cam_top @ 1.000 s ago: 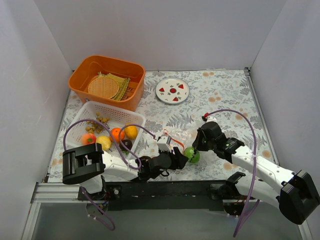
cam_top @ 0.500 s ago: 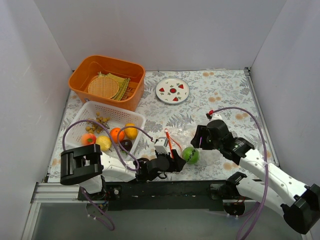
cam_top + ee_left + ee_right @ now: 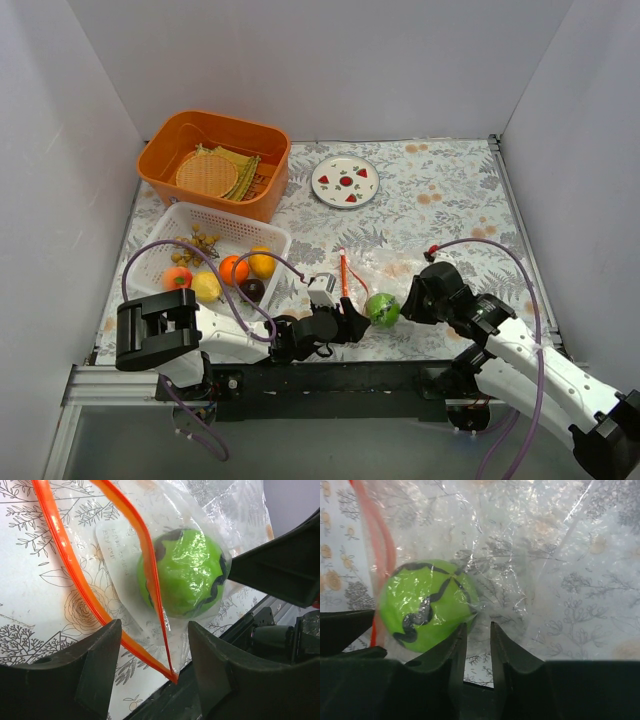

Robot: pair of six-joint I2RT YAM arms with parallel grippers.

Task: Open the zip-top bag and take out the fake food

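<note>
The zip-top bag (image 3: 362,285) lies near the table's front edge, its red-orange zip strip (image 3: 344,272) parted. A green ball with dark lines (image 3: 382,308) sits inside it, also seen in the left wrist view (image 3: 182,572) and the right wrist view (image 3: 427,605). My left gripper (image 3: 350,322) is open (image 3: 155,625), with the near corner of the zip strip (image 3: 172,675) between its fingers, untouched. My right gripper (image 3: 405,305) sits at the bag's other end beside the ball. Its jaws (image 3: 478,625) stand a narrow gap apart, with clear film (image 3: 545,555) reaching between the tips.
A white mesh basket (image 3: 255,232) at the left holds orange fruits (image 3: 235,268), a lemon (image 3: 207,286) and tan bits (image 3: 200,240). An orange bin (image 3: 170,140) with a woven mat stands behind it. A white plate (image 3: 345,181) lies at the back.
My right gripper has moved right and nearer the front edge, beside the ball. The zip strip has shifted and stands further from the left gripper. The ball has hardly moved.
</note>
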